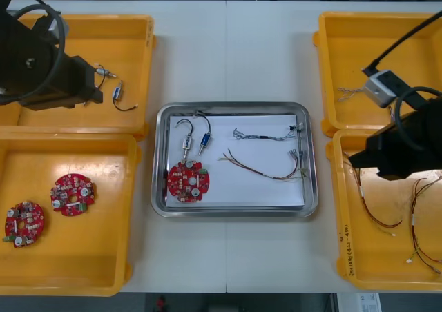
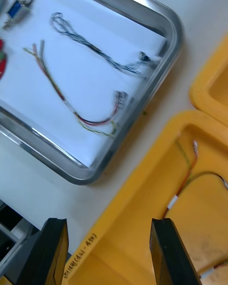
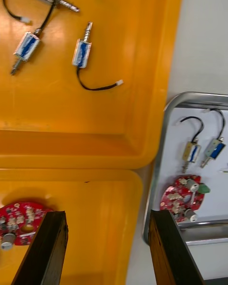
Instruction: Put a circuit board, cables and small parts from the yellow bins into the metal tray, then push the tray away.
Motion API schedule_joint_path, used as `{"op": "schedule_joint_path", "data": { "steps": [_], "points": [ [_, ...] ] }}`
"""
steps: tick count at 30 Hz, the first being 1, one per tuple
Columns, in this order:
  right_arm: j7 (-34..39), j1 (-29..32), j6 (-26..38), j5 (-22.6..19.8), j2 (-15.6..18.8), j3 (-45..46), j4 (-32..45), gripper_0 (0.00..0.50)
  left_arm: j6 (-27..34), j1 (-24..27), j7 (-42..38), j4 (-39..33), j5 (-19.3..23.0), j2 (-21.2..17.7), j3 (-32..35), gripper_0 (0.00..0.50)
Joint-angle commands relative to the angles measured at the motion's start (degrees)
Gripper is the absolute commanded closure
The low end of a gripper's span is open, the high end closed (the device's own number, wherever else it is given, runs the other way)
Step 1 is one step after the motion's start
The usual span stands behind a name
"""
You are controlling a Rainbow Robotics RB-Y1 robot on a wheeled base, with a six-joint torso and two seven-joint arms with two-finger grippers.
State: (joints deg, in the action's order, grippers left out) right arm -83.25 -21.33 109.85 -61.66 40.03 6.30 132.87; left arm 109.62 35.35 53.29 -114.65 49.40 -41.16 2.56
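The metal tray (image 1: 235, 212) sits mid-table with a white inside. In it lie a red circuit board (image 1: 188, 181), two small metal parts (image 1: 195, 143), a blue and white cable (image 1: 266, 134) and a red and yellow cable (image 1: 266, 166). My left gripper (image 1: 91, 91) hangs open over the far left yellow bin (image 1: 131, 36); nothing is between its fingers (image 3: 54, 237). My right gripper (image 1: 356, 161) stands open above the inner rim of the near right yellow bin (image 1: 373, 264), beside the tray (image 2: 172, 38), and holds nothing.
More small metal parts (image 3: 81, 52) lie in the far left bin. The near left bin (image 1: 103, 264) holds two red boards (image 1: 72, 195). A twisted cable (image 1: 349, 91) lies in the far right bin (image 1: 359, 43), and red and yellow cables (image 1: 376, 212) in the near right one.
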Motion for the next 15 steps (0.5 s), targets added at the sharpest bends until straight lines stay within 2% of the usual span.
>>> {"op": "schedule_joint_path", "data": {
  "steps": [1,4,7,12,15],
  "points": [
    [2.0,-7.2,0.2,-0.5,-0.2,-9.6,2.2,0.0,0.4,-4.3,7.6,-2.9,1.0,-3.7,4.8,0.0],
    [1.2,-9.6,0.2,1.0,-2.5,-15.4,2.2,0.0,0.4,-6.9,9.2,-3.6,0.9,-3.8,7.4,0.0],
    [-0.2,-11.7,0.2,4.3,-4.2,-22.0,2.1,0.0,0.4,-8.6,11.7,-3.7,0.5,-3.8,10.0,0.0],
    [-7.5,-14.9,0.2,12.8,-6.3,-32.9,1.7,0.0,0.4,-12.1,14.1,-5.1,-0.4,-3.6,13.6,0.0],
    [-10.5,-16.2,0.2,16.1,-6.8,-37.9,0.9,0.0,0.4,-13.8,14.6,-5.8,-0.9,-3.6,14.7,0.0]
  ]
}}
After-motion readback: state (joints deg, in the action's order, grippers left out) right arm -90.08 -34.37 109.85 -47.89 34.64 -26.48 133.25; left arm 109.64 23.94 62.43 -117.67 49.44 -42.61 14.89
